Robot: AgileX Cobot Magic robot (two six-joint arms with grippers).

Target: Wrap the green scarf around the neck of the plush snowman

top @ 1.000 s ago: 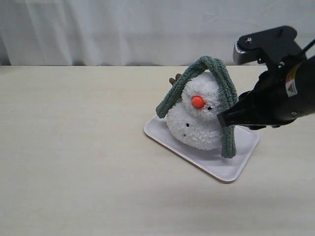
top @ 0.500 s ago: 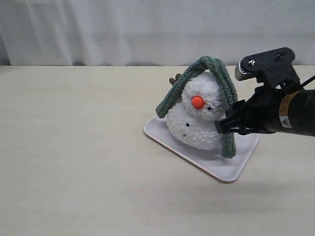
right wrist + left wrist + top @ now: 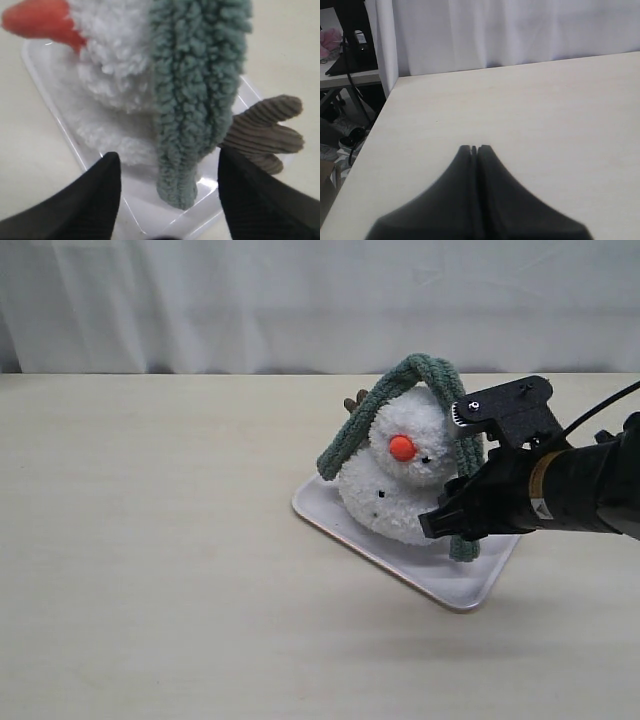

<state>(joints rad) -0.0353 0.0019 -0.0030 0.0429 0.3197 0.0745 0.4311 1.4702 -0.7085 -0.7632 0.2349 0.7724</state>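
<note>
**Scarf arched over snowman's head, right claw released beside it**

The plush snowman [image 3: 395, 505] sits on a white tray [image 3: 450, 585] on the pale table [image 3: 150, 540], at about 3 o'clock from the table's middle. The green scarf [image 3: 385, 392] lies over the top of its head, not in the neck crease. One end hangs at the snowman's 9 o'clock, the other at its 4 o'clock, reaching the tray. The right gripper [image 3: 166, 159] is spread wide, its jaws either side of that 4 o'clock end, near a brown branch arm [image 3: 265, 135]. The left gripper [image 3: 474, 148] is clenched on nothing above bare table.
</note>
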